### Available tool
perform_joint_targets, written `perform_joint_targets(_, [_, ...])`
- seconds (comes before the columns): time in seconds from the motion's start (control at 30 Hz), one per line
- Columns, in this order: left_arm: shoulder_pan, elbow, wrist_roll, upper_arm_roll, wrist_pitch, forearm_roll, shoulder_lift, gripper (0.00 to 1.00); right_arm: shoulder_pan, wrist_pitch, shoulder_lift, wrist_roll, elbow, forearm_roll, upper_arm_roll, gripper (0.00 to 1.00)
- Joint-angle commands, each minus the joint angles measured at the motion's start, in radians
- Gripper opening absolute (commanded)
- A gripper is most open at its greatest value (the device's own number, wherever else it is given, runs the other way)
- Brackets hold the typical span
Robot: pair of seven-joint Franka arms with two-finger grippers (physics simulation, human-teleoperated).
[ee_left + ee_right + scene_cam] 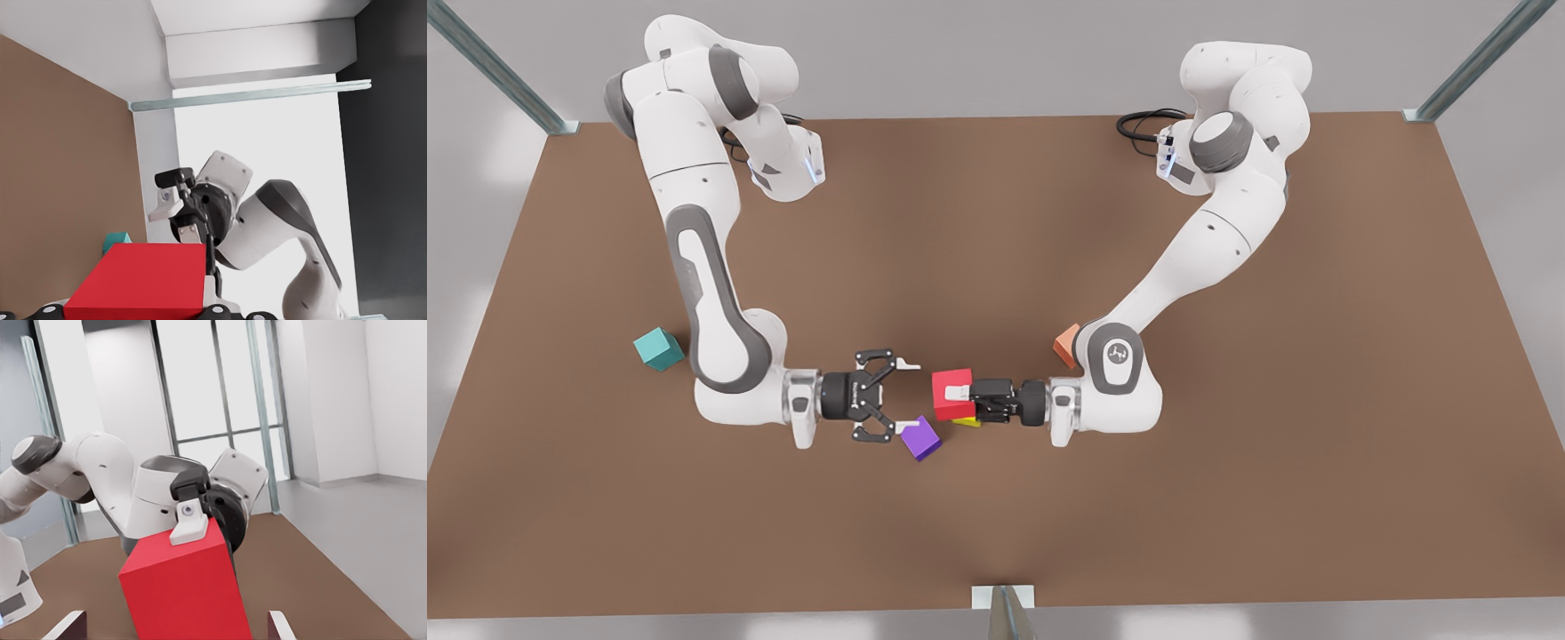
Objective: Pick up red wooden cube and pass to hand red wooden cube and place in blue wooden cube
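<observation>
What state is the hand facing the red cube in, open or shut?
Open: the right hand stands spread wide, clear of the red wooden cube, which the left hand grips.

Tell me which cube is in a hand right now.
The red wooden cube: the left hand grips it, at the front view's right of the open right hand. The teal cube, purple cube and salmon-orange cube lie loose on the table.

Left gripper [208, 293] grips red wooden cube [137, 283]; right gripper [180, 212] opposite.
</observation>
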Motion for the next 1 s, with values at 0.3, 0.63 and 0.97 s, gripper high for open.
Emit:
perform_joint_targets(0.3, [-0.001, 0.000, 0.017, -0.001, -0.008, -0.010, -0.001, 0.62, 0.004, 0.010, 0.022, -0.149, 0.012, 0.040, 0.015, 1.00])
perform_joint_targets(0.63, [-0.002, 0.000, 0.017, -0.001, -0.007, -0.010, -0.001, 0.62, 0.024, 0.019, 0.025, -0.149, 0.018, 0.053, 0.016, 1.00])
perform_joint_targets(0.97, [-0.024, 0.002, 0.015, 0.001, 0.003, -0.015, 0.002, 0.62, 0.032, 0.023, 0.040, -0.139, 0.034, 0.081, 0.021, 1.00])
